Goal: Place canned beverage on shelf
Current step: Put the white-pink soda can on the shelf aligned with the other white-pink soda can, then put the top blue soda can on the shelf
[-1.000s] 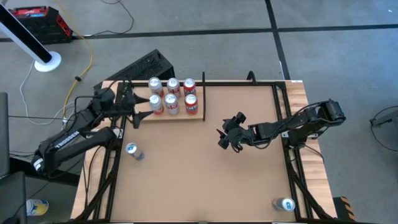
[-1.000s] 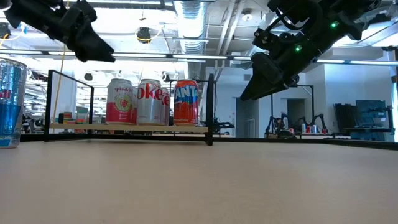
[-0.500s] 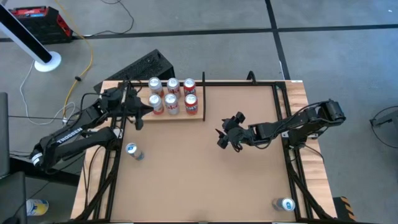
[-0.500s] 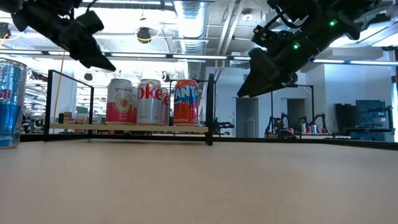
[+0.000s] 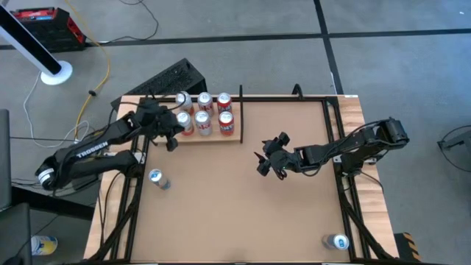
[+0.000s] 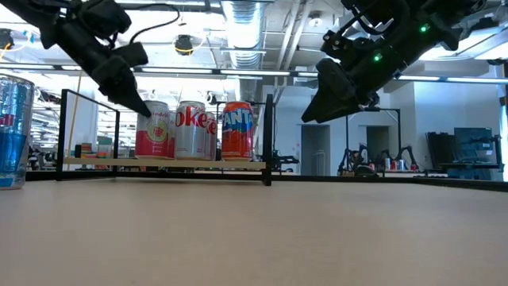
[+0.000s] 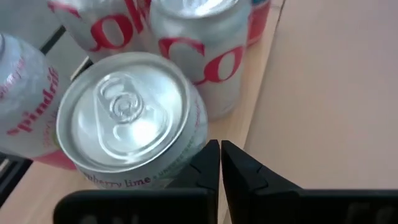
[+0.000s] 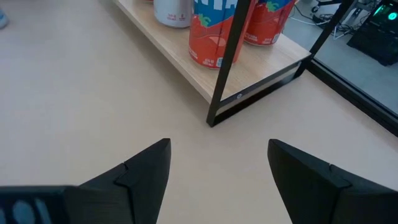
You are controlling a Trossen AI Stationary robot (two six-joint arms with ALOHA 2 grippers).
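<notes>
The shelf (image 5: 213, 138), a pale wood board with black rails, stands at the table's far left and carries several upright cans. My left gripper (image 5: 174, 140) is shut and hangs at the shelf's near left corner. It is right beside the pink-labelled can (image 7: 127, 118) in the front row, and its tips (image 6: 144, 109) are level with the can's upper part. My right gripper (image 5: 265, 163) hovers open above the middle of the table with nothing between its fingers (image 8: 146, 165). A blue can (image 5: 156, 178) stands on the table near the left edge. My left gripper (image 7: 221, 163) points down, and its shut fingertips are close against the near left side of the pink-labelled can (image 7: 196, 140), which stands upright on the shelf. I cannot tell whether they touch it.
Another can (image 5: 338, 241) sits at the table's near right corner. In the low view the blue can (image 6: 12, 131) rises tall at the left. The shelf's black corner post (image 8: 233, 59) stands between my right gripper and the orange can (image 8: 214, 28). Bare tabletop (image 5: 243, 213) spreads across the near half.
My left gripper has shut. It has moved down and toward the table's right edge, from above the shelf's left rail to beside the front-left can. The cans on the shelf stand as before.
</notes>
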